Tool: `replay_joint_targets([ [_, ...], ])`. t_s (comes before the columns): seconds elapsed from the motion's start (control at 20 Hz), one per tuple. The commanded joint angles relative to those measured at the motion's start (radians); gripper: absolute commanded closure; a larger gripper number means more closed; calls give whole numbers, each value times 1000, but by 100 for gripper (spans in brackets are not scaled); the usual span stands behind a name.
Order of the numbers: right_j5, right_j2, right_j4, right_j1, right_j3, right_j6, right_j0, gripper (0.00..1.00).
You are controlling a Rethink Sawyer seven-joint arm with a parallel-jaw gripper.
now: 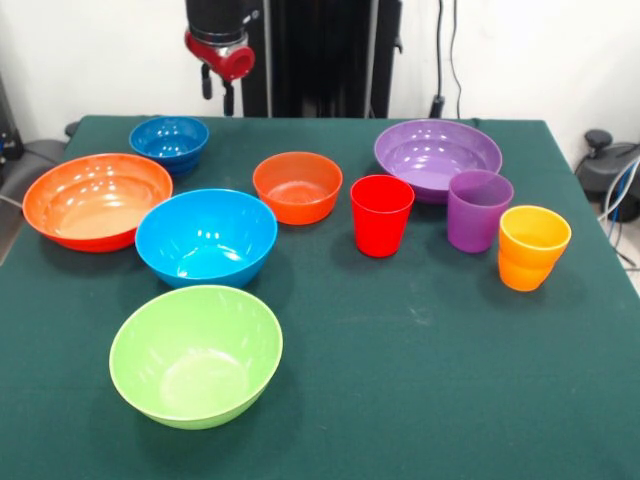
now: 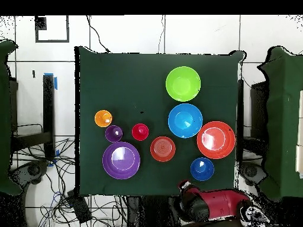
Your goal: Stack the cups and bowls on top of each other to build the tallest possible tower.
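Nothing is stacked, so no tower shows; every piece stands upright and alone on the green table. The bowls are lime green, light blue, wide orange-red, small dark blue, small orange and wide purple. The cups are red, purple and orange. My gripper hangs open and empty above the table's far edge, just behind the dark blue bowl.
In the overhead view the red arm lies along the table's bottom edge. Cables and dark equipment sit on the floor off the left side. Green-covered furniture stands to the right.
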Motion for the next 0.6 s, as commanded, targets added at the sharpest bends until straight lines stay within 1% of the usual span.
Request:
replay_joint_targets([
  [0.05,-185,-71,-37,165,-164,42,90,0],
  [0.15,-208,-84,-25,184,-171,28,87,0],
  [0.4,-223,-81,-6,185,-165,3,70,0],
  [0.6,-246,-99,6,196,-167,3,86,0],
])
